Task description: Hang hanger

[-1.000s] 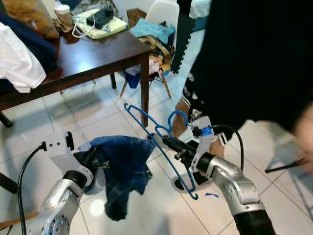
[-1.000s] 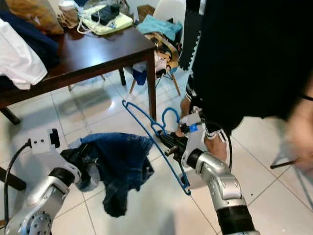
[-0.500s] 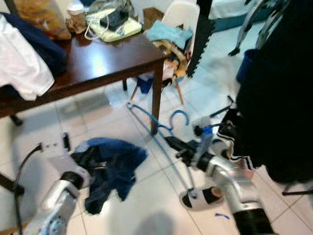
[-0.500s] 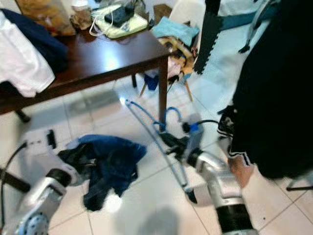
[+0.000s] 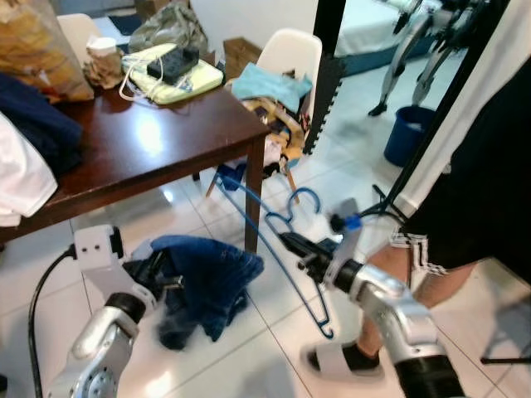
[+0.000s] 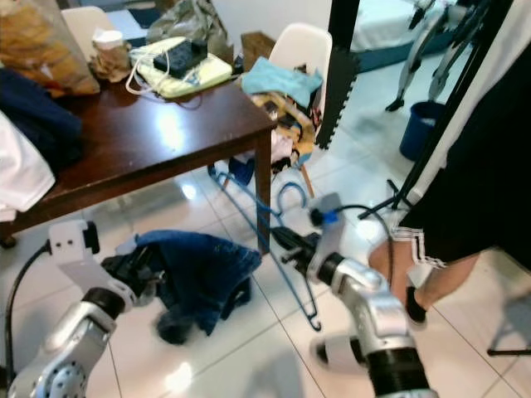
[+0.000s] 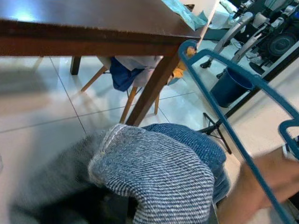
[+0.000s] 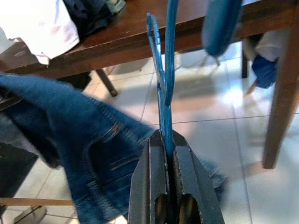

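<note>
A blue wire hanger (image 8: 169, 70) slants over the tiled floor in front of the table leg, hook uppermost. My right gripper (image 5: 294, 244) is shut near its middle, just below the hook, and the right wrist view shows both black fingers (image 8: 149, 177) pressed on the wire. A pair of blue jeans (image 5: 209, 272) hangs bunched from my left gripper (image 5: 159, 279), which is shut on the cloth low at the left. In the left wrist view the jeans' striped inner side (image 7: 154, 172) covers the fingers. Jeans and hanger sit close together, apart by a small gap.
A dark wooden table (image 5: 149, 133) piled with clothes and bags stands ahead on the left, its leg (image 5: 254, 195) just behind the hanger. Behind it is a white chair (image 5: 290, 54) heaped with clothes. A person's leg (image 5: 415, 274) stands close on the right, beside a slanted black pole (image 5: 440, 108) and a blue bucket (image 5: 406, 134).
The camera has swung and lifted, so the table and chair show more. The person has shifted to the right edge. Both grippers keep their hold; the jeans have swung a little.
</note>
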### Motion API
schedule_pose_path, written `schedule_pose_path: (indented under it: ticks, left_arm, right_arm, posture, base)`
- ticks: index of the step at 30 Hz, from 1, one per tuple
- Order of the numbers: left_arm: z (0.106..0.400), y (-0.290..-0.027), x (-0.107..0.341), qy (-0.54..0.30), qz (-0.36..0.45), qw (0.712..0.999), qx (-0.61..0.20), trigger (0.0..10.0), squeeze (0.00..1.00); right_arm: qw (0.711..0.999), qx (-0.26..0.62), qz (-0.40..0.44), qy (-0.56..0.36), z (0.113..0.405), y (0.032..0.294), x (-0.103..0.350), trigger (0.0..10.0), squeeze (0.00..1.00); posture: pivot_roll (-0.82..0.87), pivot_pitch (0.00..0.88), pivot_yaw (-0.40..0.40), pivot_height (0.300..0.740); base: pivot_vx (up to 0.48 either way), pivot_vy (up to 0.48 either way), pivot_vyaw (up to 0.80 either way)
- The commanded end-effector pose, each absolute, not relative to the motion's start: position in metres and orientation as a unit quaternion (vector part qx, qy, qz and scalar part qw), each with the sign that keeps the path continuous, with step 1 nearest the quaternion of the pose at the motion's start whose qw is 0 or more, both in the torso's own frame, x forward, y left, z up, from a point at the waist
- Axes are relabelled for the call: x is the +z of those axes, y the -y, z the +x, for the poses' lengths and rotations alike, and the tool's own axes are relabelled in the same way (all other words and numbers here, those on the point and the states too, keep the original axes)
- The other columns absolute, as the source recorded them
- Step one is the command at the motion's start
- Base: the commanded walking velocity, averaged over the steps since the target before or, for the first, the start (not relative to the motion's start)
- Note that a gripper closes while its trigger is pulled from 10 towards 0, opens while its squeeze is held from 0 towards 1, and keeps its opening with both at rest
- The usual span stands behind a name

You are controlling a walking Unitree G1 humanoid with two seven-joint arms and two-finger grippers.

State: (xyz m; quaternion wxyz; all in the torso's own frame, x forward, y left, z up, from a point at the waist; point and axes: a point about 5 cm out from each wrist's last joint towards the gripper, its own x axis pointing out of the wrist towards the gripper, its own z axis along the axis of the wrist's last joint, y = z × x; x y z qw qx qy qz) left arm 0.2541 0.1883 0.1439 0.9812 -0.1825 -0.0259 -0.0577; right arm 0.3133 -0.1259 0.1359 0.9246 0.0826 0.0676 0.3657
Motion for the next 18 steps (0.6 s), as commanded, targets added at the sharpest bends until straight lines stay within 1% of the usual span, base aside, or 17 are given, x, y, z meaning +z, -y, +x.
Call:
schedule_pose_path:
  ticks: [1, 6, 8, 10, 11, 12, 13, 16, 17, 18]
  left_arm:
    - [0.253, -0.189, 0.151, 0.049, -0.172, 0.982, -0.061, 10.0, 0.0]
    - [0.254, -0.19, 0.16, 0.063, -0.156, 0.983, -0.07, 10.0, 0.0]
    - [0.256, -0.186, 0.198, 0.12, -0.146, 0.976, -0.109, 10.0, 0.0]
    - [0.256, -0.186, 0.198, 0.12, -0.146, 0.976, -0.109, 10.0, 0.0]
    - [0.257, -0.186, 0.226, 0.165, -0.139, 0.968, -0.129, 10.0, 0.0]
    - [0.257, -0.196, 0.259, 0.218, -0.12, 0.96, -0.129, 10.0, 0.0]
    - [0.255, -0.203, 0.28, 0.252, -0.108, 0.954, -0.124, 10.0, 0.0]
    - [0.255, -0.203, 0.28, 0.252, -0.108, 0.954, -0.124, 10.0, 0.0]
    - [0.254, -0.22, 0.299, 0.282, -0.087, 0.951, -0.096, 10.0, 0.0]
    - [0.254, -0.22, 0.299, 0.282, -0.087, 0.951, -0.096, 10.0, 0.0]
  right_arm:
    - [0.928, 0.356, 0.085, -0.068, 0.313, 0.132, 0.134, 10.0, 0.0]
    - [0.929, 0.355, 0.084, -0.067, 0.313, 0.132, 0.133, 10.0, 0.0]
    - [0.93, 0.352, 0.085, -0.067, 0.313, 0.133, 0.133, 10.0, 0.0]
    - [0.93, 0.352, 0.085, -0.067, 0.313, 0.133, 0.133, 10.0, 0.0]
    - [0.93, 0.35, 0.088, -0.067, 0.313, 0.134, 0.133, 10.0, 0.0]
    - [0.93, 0.349, 0.09, -0.067, 0.313, 0.135, 0.132, 10.0, 0.0]
    - [0.93, 0.349, 0.092, -0.068, 0.313, 0.135, 0.132, 10.0, 0.0]
    - [0.93, 0.349, 0.092, -0.068, 0.313, 0.135, 0.132, 10.0, 0.0]
    - [0.93, 0.349, 0.093, -0.067, 0.313, 0.135, 0.132, 10.0, 0.0]
    - [0.93, 0.349, 0.093, -0.067, 0.313, 0.135, 0.132, 10.0, 0.0]
  posture:
    - [-0.04, 0.138, 0.007, 0.74]
    - [-0.05, 0.133, 0.015, 0.74]
    - [-0.05, 0.133, 0.014, 0.74]
    - [-0.05, 0.133, 0.014, 0.74]
    - [-0.05, 0.132, 0.013, 0.74]
    - [-0.05, 0.132, 0.013, 0.74]
    - [-0.05, 0.132, 0.013, 0.74]
    - [-0.05, 0.132, 0.013, 0.74]
    - [-0.05, 0.131, 0.017, 0.74]
    - [-0.05, 0.131, 0.017, 0.74]
  base:
    - [0.48, 0.0, 0.0]
    - [0.48, 0.0, 0.0]
    - [0.48, 0.0, 0.0]
    - [0.48, 0.0, 0.0]
    - [0.48, 0.0, 0.0]
    - [0.379, 0.0, 0.0]
    - [0.379, 0.0, 0.0]
    - [0.379, 0.0, 0.0]
    - [0.386, 0.0, 0.0]
    - [0.386, 0.0, 0.0]
